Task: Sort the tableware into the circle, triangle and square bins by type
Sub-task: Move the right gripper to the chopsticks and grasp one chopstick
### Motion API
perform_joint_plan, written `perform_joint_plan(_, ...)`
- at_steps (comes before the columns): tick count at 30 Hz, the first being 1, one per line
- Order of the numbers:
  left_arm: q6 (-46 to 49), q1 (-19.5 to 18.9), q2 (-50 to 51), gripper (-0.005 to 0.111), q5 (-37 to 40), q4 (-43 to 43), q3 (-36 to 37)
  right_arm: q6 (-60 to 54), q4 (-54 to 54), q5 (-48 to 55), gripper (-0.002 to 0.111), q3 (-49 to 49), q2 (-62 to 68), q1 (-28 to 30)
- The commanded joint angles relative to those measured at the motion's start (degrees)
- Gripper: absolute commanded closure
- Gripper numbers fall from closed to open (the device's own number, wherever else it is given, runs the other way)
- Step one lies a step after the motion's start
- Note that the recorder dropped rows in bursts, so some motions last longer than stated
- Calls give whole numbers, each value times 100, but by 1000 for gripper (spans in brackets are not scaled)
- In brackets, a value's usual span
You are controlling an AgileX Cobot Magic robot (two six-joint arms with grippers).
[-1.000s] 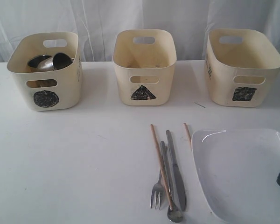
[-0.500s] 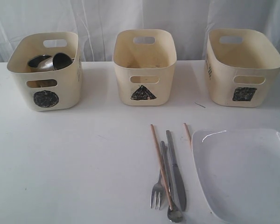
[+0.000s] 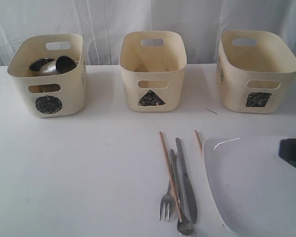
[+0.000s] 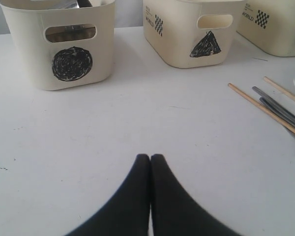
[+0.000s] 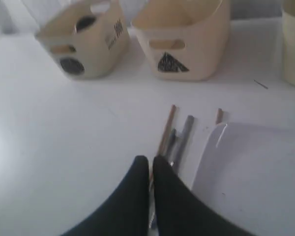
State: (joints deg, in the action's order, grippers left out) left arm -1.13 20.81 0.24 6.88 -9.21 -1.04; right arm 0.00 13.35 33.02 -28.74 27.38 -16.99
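Note:
Two steel mugs (image 3: pixel 54 65) lie in the circle bin (image 3: pixel 48 94). The triangle bin (image 3: pixel 152 74) and the square bin (image 3: pixel 256 74) show nothing inside. On the table lie a wooden chopstick (image 3: pixel 170 173), fork (image 3: pixel 166 201), knife (image 3: pixel 186 177) and spoon (image 3: pixel 184 226), with a second chopstick (image 3: pixel 198 140) beside the white square plate (image 3: pixel 251 187). My right arm (image 3: pixel 293 154) enters over the plate's right edge. My right gripper (image 5: pixel 151 158) is shut and empty, hovering high over the plate. My left gripper (image 4: pixel 150 156) is shut and empty above bare table, facing the circle bin (image 4: pixel 59 44).
The three bins stand in a row along the back of the white table (image 3: pixel 89 163), in front of a white curtain (image 3: pixel 103 19). A thin small sliver (image 3: pixel 210 111) lies between the triangle and square bins.
The right arm showed at the lower right edge two seconds ago, left the view, and now appears higher at the right edge over the plate. The tableware has not moved.

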Motion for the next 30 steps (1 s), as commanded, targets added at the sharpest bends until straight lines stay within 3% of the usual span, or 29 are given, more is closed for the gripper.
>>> perform_joint_plan(1, -13, -2, -24, 107, 16, -7, 41, -899, -229, 490, 86, -1120, 2055, -14)
perform_joint_plan(5, -14, -2, -24, 107, 16, -7, 41, -888, -278, 578, 62, -2247, 4033, -336)
perform_joint_plan(7, -14, -2, -24, 107, 16, -7, 41, -868, -292, 564, 55, -2824, 4886, -569)
perform_joint_plan(11, -14, -2, -24, 107, 16, -7, 41, -256, -316, 420, 55, -4193, 6989, -1112)
perform_joint_plan(15, -14, -2, -24, 107, 16, -7, 41, 355, -706, 420, 55, -5049, 8178, -1166)
perform_joint_plan(20, -14, -2, -24, 107, 16, -7, 41, 1725, -2395, 444, 55, -5384, 8736, -1156)
perform_joint_plan(30, -14, -2, -24, 107, 16, -7, 41, 1949, -2411, 542, 55, -5408, 9204, -1090)
